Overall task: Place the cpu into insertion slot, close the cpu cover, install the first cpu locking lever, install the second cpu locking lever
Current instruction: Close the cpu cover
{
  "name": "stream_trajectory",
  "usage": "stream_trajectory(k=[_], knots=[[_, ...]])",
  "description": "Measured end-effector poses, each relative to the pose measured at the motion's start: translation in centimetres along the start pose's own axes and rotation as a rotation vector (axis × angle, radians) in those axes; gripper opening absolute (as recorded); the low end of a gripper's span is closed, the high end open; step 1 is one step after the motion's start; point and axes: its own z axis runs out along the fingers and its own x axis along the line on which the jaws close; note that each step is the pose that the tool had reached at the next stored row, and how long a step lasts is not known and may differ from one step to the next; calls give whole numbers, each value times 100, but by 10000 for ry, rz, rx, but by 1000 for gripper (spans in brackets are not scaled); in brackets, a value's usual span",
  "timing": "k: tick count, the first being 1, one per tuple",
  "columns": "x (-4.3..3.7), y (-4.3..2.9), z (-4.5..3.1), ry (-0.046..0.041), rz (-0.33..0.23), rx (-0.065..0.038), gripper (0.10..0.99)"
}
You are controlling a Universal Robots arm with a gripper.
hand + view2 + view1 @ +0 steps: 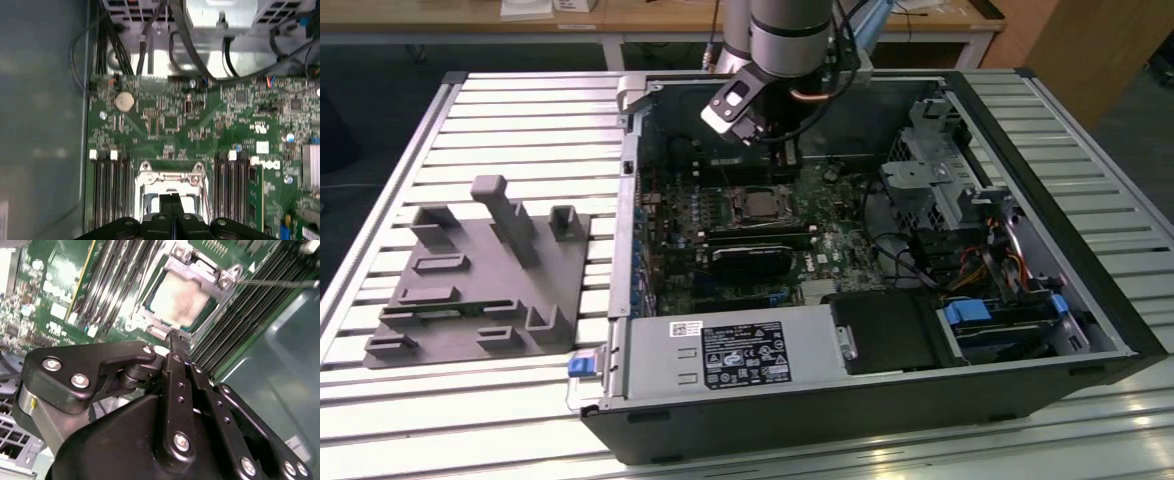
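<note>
The cpu (180, 297) lies in the insertion slot (757, 204), its pale silvery top showing through the window of the cpu cover (200, 267). The cover lies flat over it; its silvery frame (170, 177) also appears in the first wrist view. A thin metal locking lever (280, 283) sticks out sideways from the socket's corner, over the memory slots. My gripper (175, 337) hangs just above the socket's near edge. Its black fingers (171, 200) are pressed together with nothing between them. In the exterior view the gripper (782, 158) is inside the case, behind the socket.
Long black memory slots (107, 190) flank the socket on both sides. Black cables (190, 45) and a metal drive cage (927, 170) crowd the exterior view's right. A silvery power-supply box (887, 330) sits at the case front. A grey fixture (480, 270) stands on the slatted table.
</note>
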Motion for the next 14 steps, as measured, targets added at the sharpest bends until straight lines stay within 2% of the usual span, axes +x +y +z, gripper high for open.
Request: stream_trajectory(k=[14], knots=[[-86,-256,170,1,0,-1,106]])
